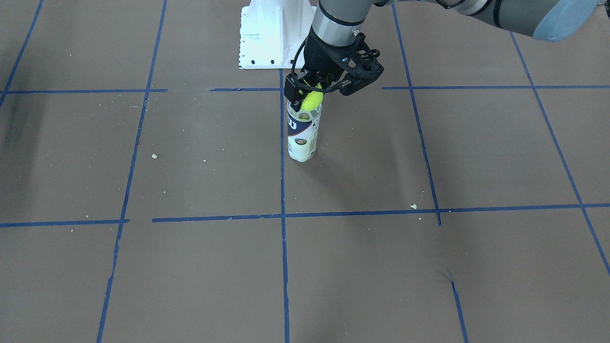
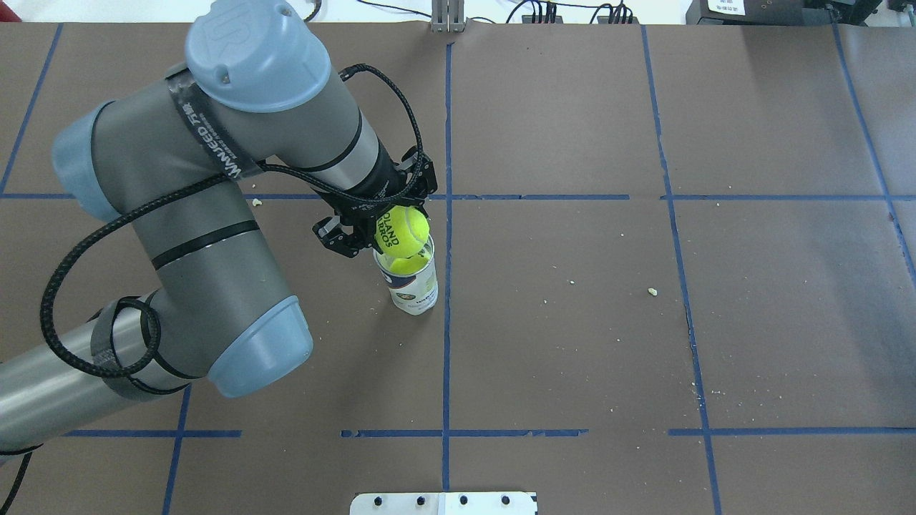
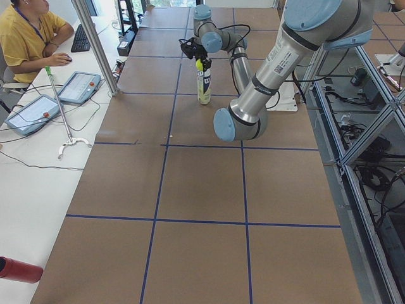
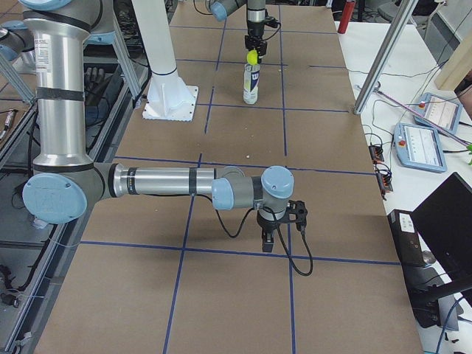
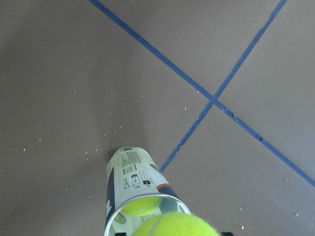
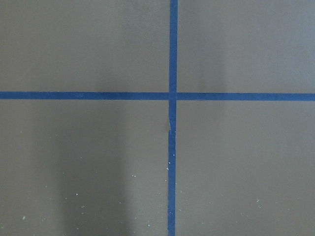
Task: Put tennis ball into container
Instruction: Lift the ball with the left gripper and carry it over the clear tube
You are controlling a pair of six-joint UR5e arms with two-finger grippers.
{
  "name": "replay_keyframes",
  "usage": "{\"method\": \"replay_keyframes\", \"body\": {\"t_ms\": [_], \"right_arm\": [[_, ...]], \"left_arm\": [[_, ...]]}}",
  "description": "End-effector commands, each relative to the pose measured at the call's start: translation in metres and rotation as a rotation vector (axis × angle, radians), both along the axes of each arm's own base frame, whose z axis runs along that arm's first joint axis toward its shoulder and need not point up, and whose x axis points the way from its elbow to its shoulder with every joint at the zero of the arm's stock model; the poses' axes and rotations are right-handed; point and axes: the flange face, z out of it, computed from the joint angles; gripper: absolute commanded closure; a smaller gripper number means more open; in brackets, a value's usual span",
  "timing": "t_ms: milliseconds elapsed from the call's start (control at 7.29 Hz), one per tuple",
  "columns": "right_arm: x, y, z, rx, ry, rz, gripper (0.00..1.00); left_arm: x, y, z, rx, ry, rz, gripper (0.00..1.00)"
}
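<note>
The tennis ball [image 2: 405, 232], yellow-green with dark lettering, is held just over the open mouth of the container [image 2: 413, 286]. My left gripper [image 2: 392, 222] is shut on it. The container is a clear tube with a navy and white label [image 1: 302, 133], standing upright beside the centre tape line. A second yellow ball [image 5: 142, 204] lies inside the tube, below the held ball [image 5: 172, 225]. My right gripper [image 4: 281, 237] hangs low over the table far from the tube; it is open.
The white pedestal base [image 1: 271, 33] stands behind the tube on the robot's side. Blue tape lines grid the brown table, with small crumbs [image 1: 413, 206] scattered about. An operator [image 3: 28, 35] sits at a side desk with tablets [image 3: 79, 87].
</note>
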Motion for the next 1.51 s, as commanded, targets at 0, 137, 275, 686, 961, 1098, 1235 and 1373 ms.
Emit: {"method": "replay_keyframes", "body": {"t_ms": [0,137,275,686,961,1098,1235,1373], "right_arm": [[0.0,0.0,0.0,0.0,0.0,0.0,0.0],[0.0,0.0,0.0,0.0,0.0,0.0,0.0],[0.0,0.001,0.001,-0.002,0.0,0.0,0.0],[0.0,0.0,0.0,0.0,0.0,0.0,0.0],[0.0,0.0,0.0,0.0,0.0,0.0,0.0],[0.0,0.0,0.0,0.0,0.0,0.0,0.0],[0.0,0.0,0.0,0.0,0.0,0.0,0.0],[0.0,0.0,0.0,0.0,0.0,0.0,0.0]], "left_arm": [[0.009,0.005,0.004,-0.006,-0.008,0.014,0.71],[0.008,0.006,0.003,-0.003,-0.005,0.015,0.6],[0.007,0.006,0.003,0.001,-0.004,0.016,0.42],[0.01,0.004,0.008,-0.002,-0.015,0.018,0.27],[0.01,0.004,0.009,-0.003,-0.017,0.018,0.0],[0.01,0.004,0.009,-0.003,-0.016,0.018,0.0],[0.008,0.004,0.01,0.002,-0.017,0.02,0.0],[-0.004,-0.004,0.012,0.026,-0.02,0.013,0.0]]}}
